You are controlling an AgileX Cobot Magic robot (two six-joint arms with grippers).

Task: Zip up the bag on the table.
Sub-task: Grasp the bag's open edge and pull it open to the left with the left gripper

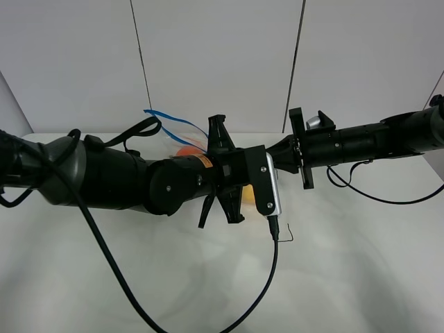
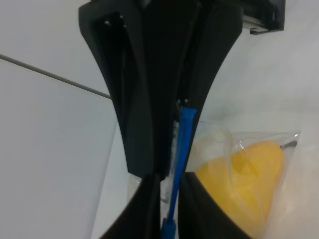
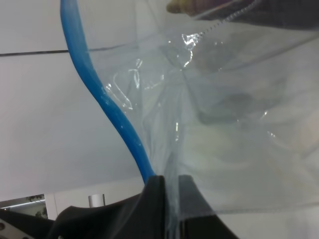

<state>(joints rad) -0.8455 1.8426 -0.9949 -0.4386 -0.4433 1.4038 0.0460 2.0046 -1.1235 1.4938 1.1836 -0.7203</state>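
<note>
**A:** The bag (image 3: 229, 129), a clear crinkly plastic zip pouch, is held between both arms near the middle of the scene. Closest in, the right fingers (image 3: 168, 199) are pressed together on its film edge, just beside the end of the blue zipper strip (image 3: 107, 107).

**B:** And the left fingers (image 2: 170, 196)?

**A:** Clamped on the strip itself, almost tip to tip with the right ones.

**B:** How will it handle?

**A:** I'd judge it light, limp and slippery. The film will slide and bunch, so the stiffer strip is the place to hold. The fruit inside adds drag: a yellow pear (image 2: 249, 174) lies just under the left pinch, and a round orange (image 1: 186, 150) sits farther along.

**B:** Which way does it run?

**A:** Its long axis follows the strip, from the pinch away toward the robot's left, with the mouth edge raised and the body sagging below. Farther out, two blue lines stand apart, so it looks unsealed there. Whether its bottom rests on the plain white matte desk (image 1: 347, 263) I cannot tell, because the left arm hides it.
</note>
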